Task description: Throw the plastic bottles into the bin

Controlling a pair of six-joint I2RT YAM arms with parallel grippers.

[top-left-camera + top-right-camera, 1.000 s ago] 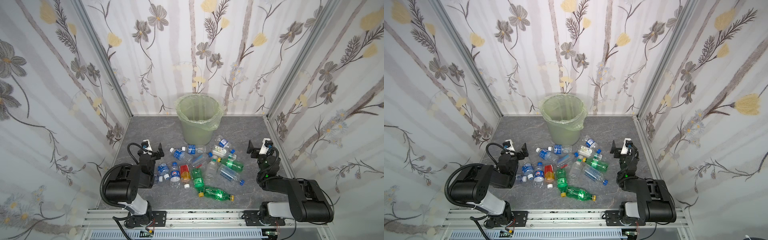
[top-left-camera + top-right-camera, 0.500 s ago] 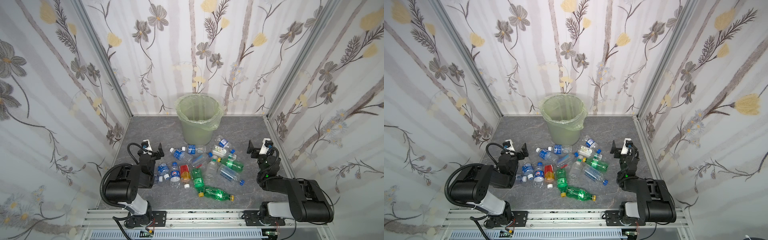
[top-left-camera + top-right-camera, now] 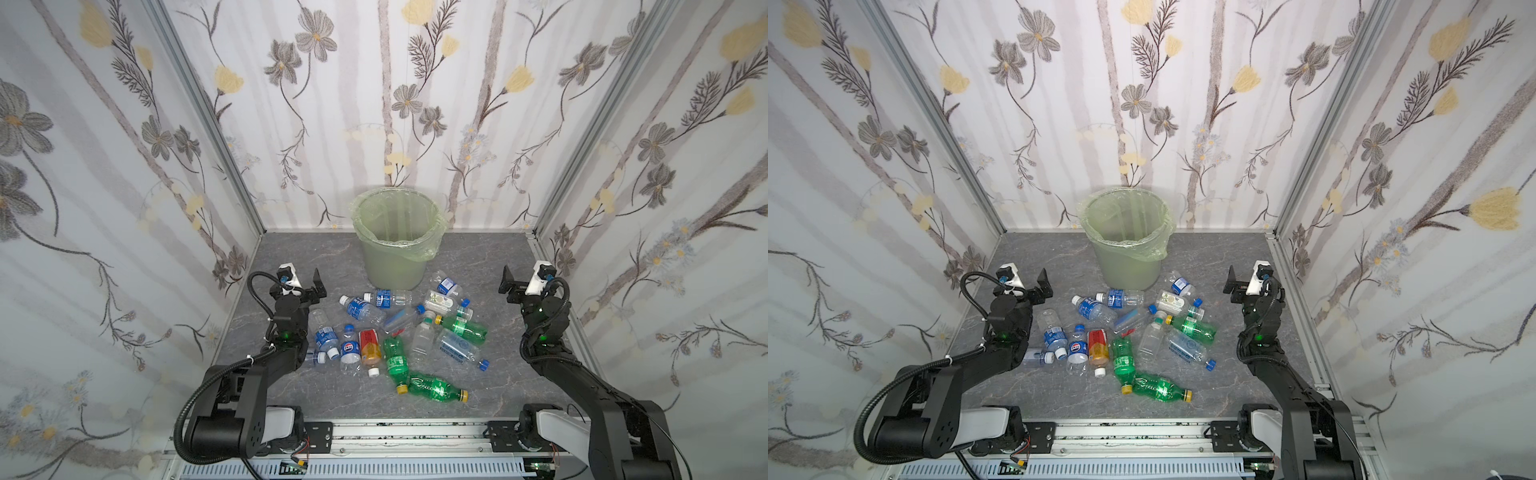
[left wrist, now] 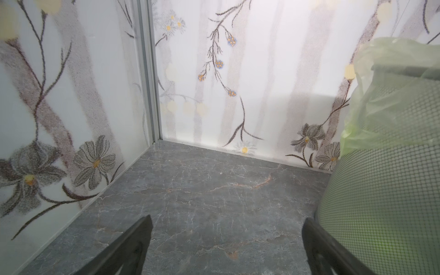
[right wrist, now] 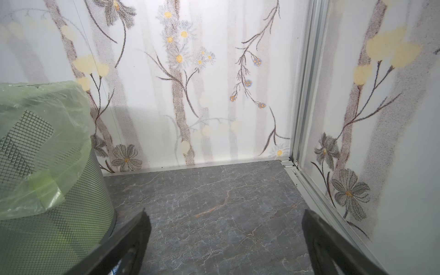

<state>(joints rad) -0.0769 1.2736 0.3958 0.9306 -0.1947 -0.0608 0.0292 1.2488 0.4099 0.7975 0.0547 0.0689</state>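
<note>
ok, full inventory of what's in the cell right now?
bin: one, pale green, bag-lined, upright at back centre.
clear bottles: about eleven, mostly blue labels, lying piled before the bin.
green bottles: three, yellow caps, lying in the pile.
amber bottle: one, red label, lying mid-pile.
tabletop: one, grey marbled, beneath everything.
walls: three, white floral, left, back, right.
left gripper: one, black, open and empty, left of the pile.
right gripper: one, black, open and empty, right of the pile.
</note>
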